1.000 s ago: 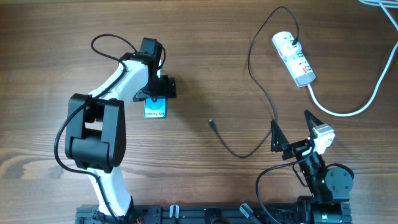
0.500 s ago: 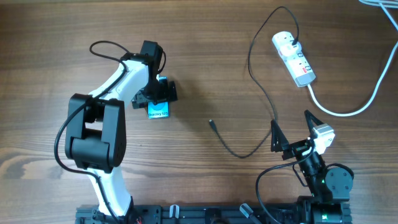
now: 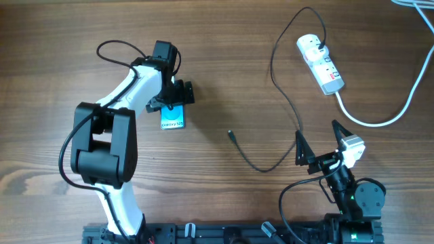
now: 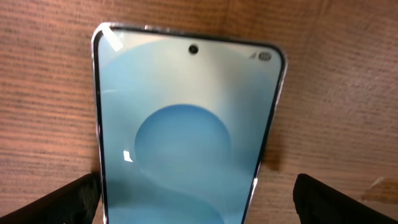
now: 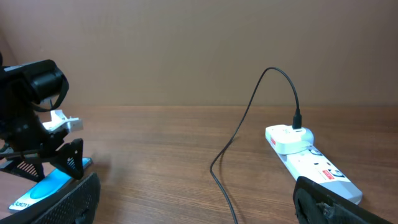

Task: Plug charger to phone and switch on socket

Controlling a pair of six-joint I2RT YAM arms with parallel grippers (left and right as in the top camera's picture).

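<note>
The phone (image 3: 172, 118) lies flat on the wood with its teal screen up. It fills the left wrist view (image 4: 186, 124). My left gripper (image 3: 171, 96) hovers over its far end, open. Its dark fingertips (image 4: 71, 202) flank the phone's sides; a strip of table shows on the right side. The charger (image 3: 285, 102), a thin black cable, runs from its plug in the socket (image 3: 321, 64) in a long loop to a free tip (image 3: 230, 133) mid-table. My right gripper (image 3: 317, 141) rests at the front right, open and holding nothing, and looks toward the socket (image 5: 311, 158).
A thick pale cable (image 3: 383, 120) leaves the socket's near end and curves off the right edge. The right arm's base (image 3: 356, 196) sits at the front right. The left arm (image 3: 108, 135) stretches across the left side of the table.
The left gripper's jaws have spread wider and twisted slightly over the phone. The phone has shifted a little to the right. The right arm has stayed still.
</note>
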